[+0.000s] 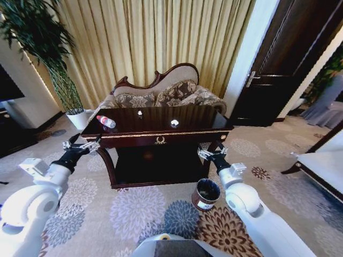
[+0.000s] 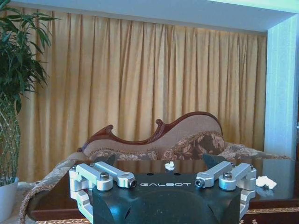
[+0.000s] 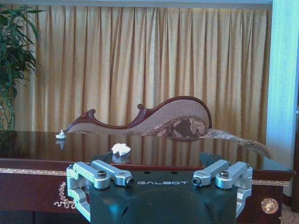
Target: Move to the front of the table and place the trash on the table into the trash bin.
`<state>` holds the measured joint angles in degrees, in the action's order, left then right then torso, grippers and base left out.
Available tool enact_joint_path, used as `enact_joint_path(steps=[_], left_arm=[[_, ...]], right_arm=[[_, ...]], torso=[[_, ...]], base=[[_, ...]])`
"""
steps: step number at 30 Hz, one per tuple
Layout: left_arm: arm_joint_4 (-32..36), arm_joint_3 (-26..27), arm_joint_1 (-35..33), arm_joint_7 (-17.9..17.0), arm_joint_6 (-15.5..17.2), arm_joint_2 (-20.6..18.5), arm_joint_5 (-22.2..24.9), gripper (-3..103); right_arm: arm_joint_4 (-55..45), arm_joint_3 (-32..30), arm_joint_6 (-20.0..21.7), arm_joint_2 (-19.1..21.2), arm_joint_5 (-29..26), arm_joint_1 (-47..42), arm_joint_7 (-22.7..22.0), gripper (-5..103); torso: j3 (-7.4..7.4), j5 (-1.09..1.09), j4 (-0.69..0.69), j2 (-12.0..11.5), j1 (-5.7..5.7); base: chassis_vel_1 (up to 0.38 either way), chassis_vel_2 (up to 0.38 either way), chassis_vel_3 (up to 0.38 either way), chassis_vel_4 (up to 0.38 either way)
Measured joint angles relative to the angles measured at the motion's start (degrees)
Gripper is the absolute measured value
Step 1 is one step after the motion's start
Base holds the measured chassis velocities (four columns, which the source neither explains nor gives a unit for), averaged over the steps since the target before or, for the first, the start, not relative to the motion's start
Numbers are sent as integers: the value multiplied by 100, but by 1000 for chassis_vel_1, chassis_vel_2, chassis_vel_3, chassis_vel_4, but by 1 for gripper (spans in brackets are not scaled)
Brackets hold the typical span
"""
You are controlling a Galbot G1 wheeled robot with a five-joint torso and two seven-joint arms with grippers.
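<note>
Fingers spread wide and empty on my left gripper (image 1: pixel 87 144), hovering just off the table's (image 1: pixel 161 140) near left corner. On the table I see the bottle (image 1: pixel 106 122) lying at the far left, a small white wad (image 1: pixel 140 113) toward the far middle, and another wad (image 1: pixel 174 123) right of centre. My right gripper (image 1: pixel 210 155) hangs near the table's right leg, fingers also wide apart and holding nothing. On the carpet just beside that arm stands the bin (image 1: pixel 206 194).

Soft, even indoor light — the glossy table (image 1: pixel 187 115) mirrors the curtains (image 1: pixel 155 37); head view bows at its edges.
</note>
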<state>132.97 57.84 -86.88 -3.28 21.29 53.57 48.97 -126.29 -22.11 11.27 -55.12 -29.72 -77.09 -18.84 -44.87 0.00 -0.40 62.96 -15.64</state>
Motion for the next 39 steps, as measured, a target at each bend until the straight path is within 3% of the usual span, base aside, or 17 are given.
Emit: enact_joint_path(steps=[39], left_arm=[[14, -3, -43, -19, 29, 100, -36, 100]], right_arm=[[1, 34, -11, -22, 152, -104, -24, 100]], torso=[[0, 0, 0, 1, 1]], base=[[-110, 113, 107, -111]])
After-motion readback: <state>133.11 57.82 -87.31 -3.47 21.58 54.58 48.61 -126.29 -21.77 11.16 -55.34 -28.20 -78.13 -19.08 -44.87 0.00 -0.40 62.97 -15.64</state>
